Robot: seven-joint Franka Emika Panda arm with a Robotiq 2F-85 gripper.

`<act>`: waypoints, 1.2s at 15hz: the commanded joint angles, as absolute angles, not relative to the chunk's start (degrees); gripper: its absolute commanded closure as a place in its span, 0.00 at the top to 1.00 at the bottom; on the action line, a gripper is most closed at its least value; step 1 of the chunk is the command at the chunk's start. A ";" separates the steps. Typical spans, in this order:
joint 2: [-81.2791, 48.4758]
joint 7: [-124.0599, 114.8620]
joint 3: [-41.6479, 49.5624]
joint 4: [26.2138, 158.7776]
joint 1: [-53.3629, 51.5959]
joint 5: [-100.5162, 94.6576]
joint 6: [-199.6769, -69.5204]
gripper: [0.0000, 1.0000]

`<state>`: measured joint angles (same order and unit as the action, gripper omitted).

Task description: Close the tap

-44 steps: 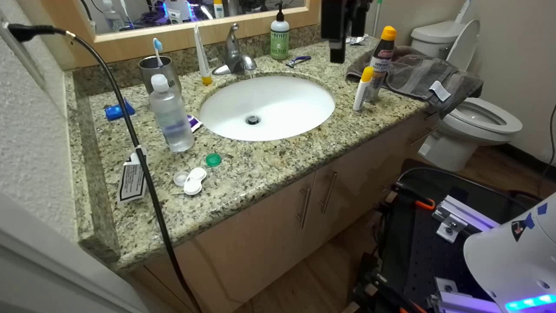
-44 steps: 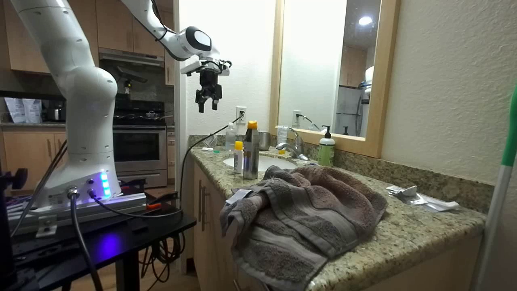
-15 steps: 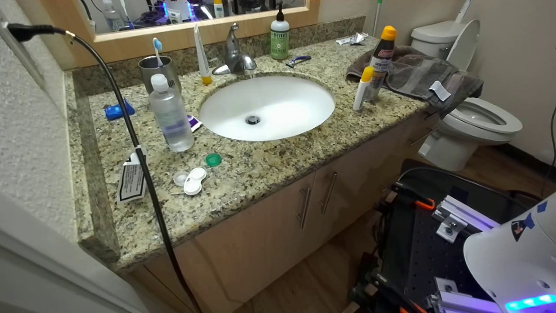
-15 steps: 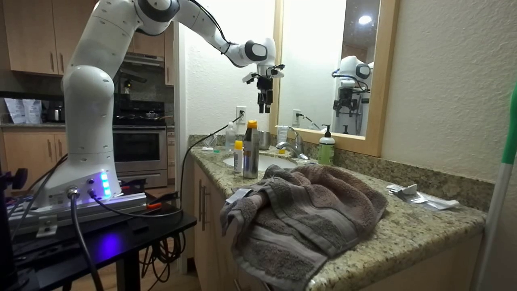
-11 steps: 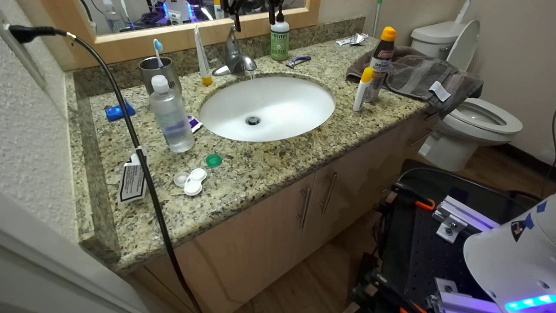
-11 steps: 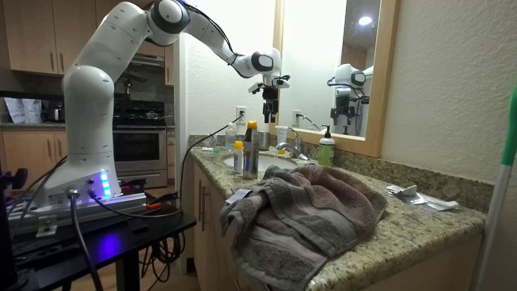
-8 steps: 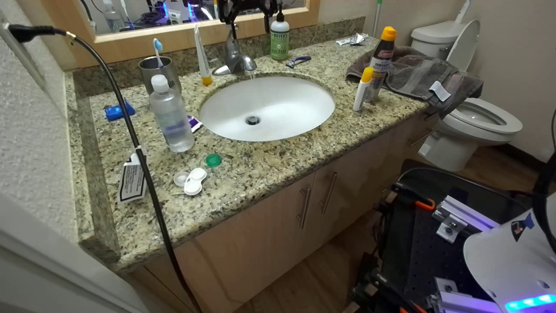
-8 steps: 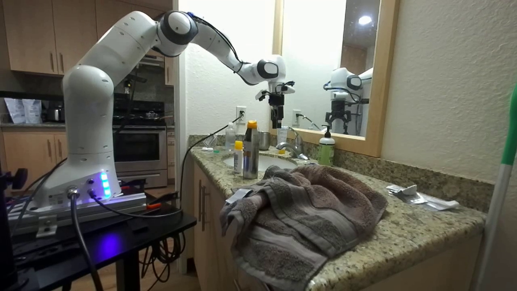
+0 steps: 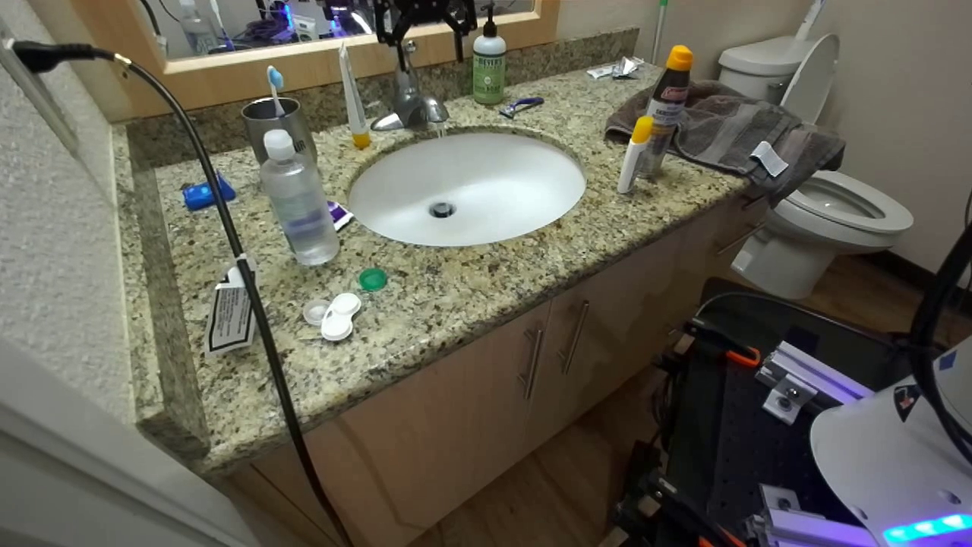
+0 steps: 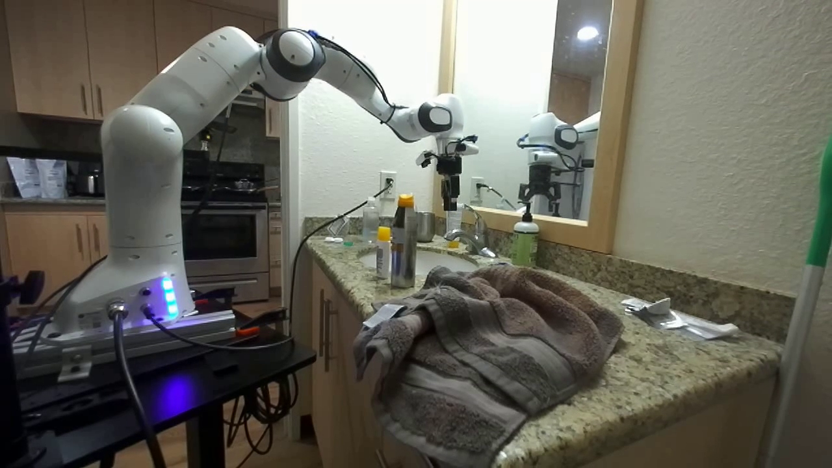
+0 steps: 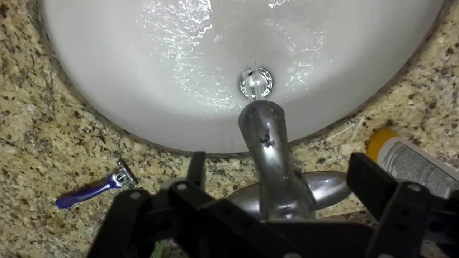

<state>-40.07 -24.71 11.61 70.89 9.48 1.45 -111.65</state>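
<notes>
The tap (image 9: 408, 99) is silver-grey metal with a short curved spout and an upright lever handle. It stands at the back edge of the white oval basin (image 9: 486, 205). It also shows in an exterior view (image 10: 481, 229) and in the wrist view (image 11: 267, 147). A thin stream of water runs from the spout toward the drain (image 11: 256, 83). My gripper (image 9: 430, 59) is open and empty, pointing down above the tap. In the wrist view its fingers (image 11: 278, 165) lie either side of the tap body. The lever handle is hidden there behind the gripper.
The green pump bottle (image 9: 489, 68) stands close to the gripper's side. A white tube (image 9: 354, 99) stands on the tap's far side. The mirror (image 10: 504, 104) is just behind. A razor (image 11: 89, 191), spray cans (image 10: 404, 244) and a towel (image 10: 494, 338) lie around the basin.
The arm has reached forward from the kitchen side to over the tap and come lower. The gripper has turned and stays open. In the last half second it sank slightly. The water still runs.
</notes>
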 commanded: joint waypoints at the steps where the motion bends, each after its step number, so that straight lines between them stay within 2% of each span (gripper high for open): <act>1: -44.41 -19.90 9.99 62.83 12.47 3.62 -106.46 1.00; 6: -49.97 -19.13 9.26 51.78 15.63 6.68 -103.07 1.00; 7: -46.21 -19.35 10.30 58.46 13.93 5.28 -105.76 1.00; 18: -46.81 -29.10 11.83 54.02 15.29 7.90 -109.31 1.00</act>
<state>-46.81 -25.42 10.68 55.66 14.59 7.41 -107.87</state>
